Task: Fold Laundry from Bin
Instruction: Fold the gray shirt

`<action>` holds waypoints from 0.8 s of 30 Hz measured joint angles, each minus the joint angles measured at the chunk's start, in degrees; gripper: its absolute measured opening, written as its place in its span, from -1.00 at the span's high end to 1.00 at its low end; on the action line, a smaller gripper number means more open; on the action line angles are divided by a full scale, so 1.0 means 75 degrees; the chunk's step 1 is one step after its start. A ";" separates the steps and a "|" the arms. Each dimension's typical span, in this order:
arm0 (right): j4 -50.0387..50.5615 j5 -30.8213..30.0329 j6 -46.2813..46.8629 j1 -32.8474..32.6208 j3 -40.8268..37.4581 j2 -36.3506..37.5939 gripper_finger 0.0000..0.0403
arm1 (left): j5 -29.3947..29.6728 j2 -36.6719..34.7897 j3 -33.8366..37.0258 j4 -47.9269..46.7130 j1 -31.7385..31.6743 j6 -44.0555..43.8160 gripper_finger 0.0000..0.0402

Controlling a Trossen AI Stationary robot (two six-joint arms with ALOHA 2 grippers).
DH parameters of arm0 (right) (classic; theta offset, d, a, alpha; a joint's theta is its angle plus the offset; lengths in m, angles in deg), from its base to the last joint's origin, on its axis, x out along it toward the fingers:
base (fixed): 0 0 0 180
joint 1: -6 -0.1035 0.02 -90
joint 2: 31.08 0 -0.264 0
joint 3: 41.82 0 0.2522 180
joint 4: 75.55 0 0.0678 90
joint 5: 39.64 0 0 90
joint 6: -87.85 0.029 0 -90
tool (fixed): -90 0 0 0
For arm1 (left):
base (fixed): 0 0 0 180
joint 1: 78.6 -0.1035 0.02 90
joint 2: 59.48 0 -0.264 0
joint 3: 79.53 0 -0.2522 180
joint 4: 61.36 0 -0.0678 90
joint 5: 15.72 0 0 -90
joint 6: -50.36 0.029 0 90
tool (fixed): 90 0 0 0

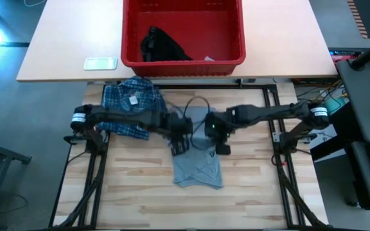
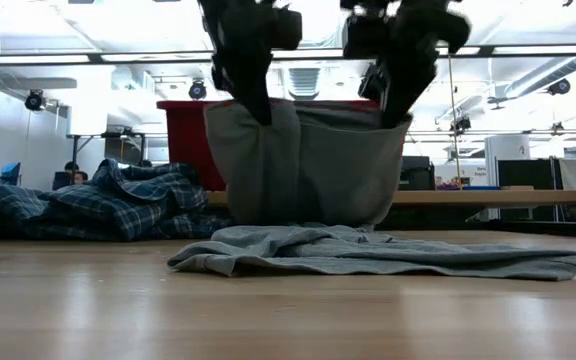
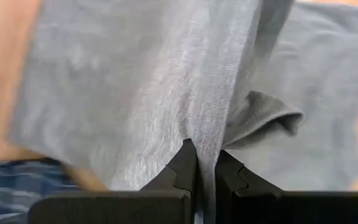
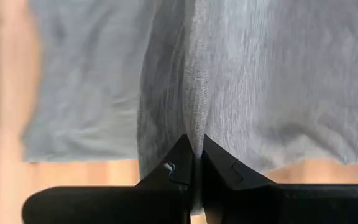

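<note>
High view: left pincer [image 1: 180, 145] and right pincer [image 1: 221, 142] side by side over the middle of the wooden desk [image 1: 140, 199], each clamped on a raised edge of the light grey T-shirt [image 1: 198, 168] — rest of the shirt showing on both the far and near sides. Blue-and-white plaid shirt [image 1: 131, 106] bunched to the left, partly under the left arm. Red bin [image 1: 182, 35] on the far desk, small black garment [image 1: 160, 46] inside at its left. Small pale flat item [image 1: 101, 63] left of the bin.

Low view: grey T-shirt [image 2: 308, 170] hanging as a curtain from both pincers, lower part pooled on the desk [image 2: 268, 310]. Plaid shirt [image 2: 108, 205] heaped at left; bin [image 2: 183, 140] behind.

Left wrist view: fingers [image 3: 182, 171] pressed together, pinching a fold of grey cloth [image 3: 135, 93]; plaid fabric [image 3: 11, 190] at one corner.

Right wrist view: fingers [image 4: 179, 165] pressed together on a grey fold [image 4: 197, 81] — bare desk [image 4: 5, 124] beside it.
</note>
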 joint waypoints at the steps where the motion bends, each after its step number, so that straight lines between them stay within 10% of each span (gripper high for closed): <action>1: -0.0018 0.0004 0.0097 -0.0188 -0.0003 0.0001 0.96 | -0.0013 0.0000 0.0034 0.0049 0.0188 -0.0182 1.00; 24: -0.1525 -0.0425 0.3253 -0.3058 -0.1203 -0.0051 0.96 | 0.0074 0.1600 -0.0151 0.1344 0.2396 -0.2514 1.00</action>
